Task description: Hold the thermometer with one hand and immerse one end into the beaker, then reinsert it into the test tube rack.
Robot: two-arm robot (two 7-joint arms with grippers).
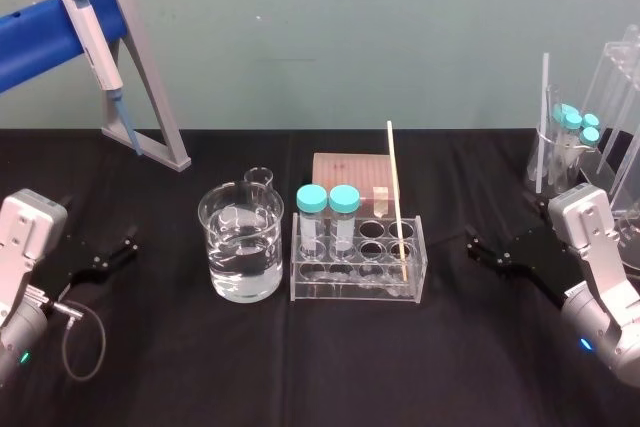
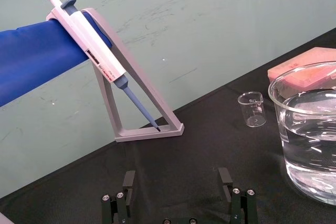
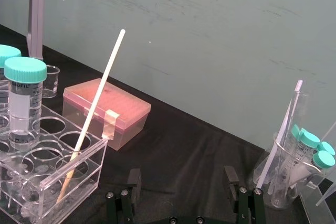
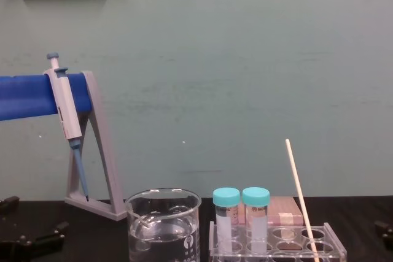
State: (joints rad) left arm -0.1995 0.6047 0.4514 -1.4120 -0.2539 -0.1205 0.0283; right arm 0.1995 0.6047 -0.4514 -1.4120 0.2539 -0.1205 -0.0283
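The thermometer (image 1: 397, 197), a thin cream rod, stands tilted in a right-hand hole of the clear test tube rack (image 1: 350, 292) at the table's middle. Just left of the rack is the beaker (image 1: 240, 247), partly filled with clear liquid. My left gripper (image 1: 112, 252) rests open and empty low at the left, well clear of the beaker (image 2: 307, 129). My right gripper (image 1: 482, 250) hangs open to the right of the rack, with nothing between its fingers (image 3: 231, 178). In the right wrist view the thermometer (image 3: 97, 103) leans out of the rack (image 3: 73, 169).
Two teal-capped tubes (image 1: 328, 212) stand in the rack's left holes. Behind it are a pink box (image 1: 345, 172) and a small glass beaker (image 1: 258, 177). A pipette (image 1: 95, 37) hangs on its grey-and-blue stand (image 1: 150, 97) at back left. A flask with tubes (image 1: 570, 147) is at back right.
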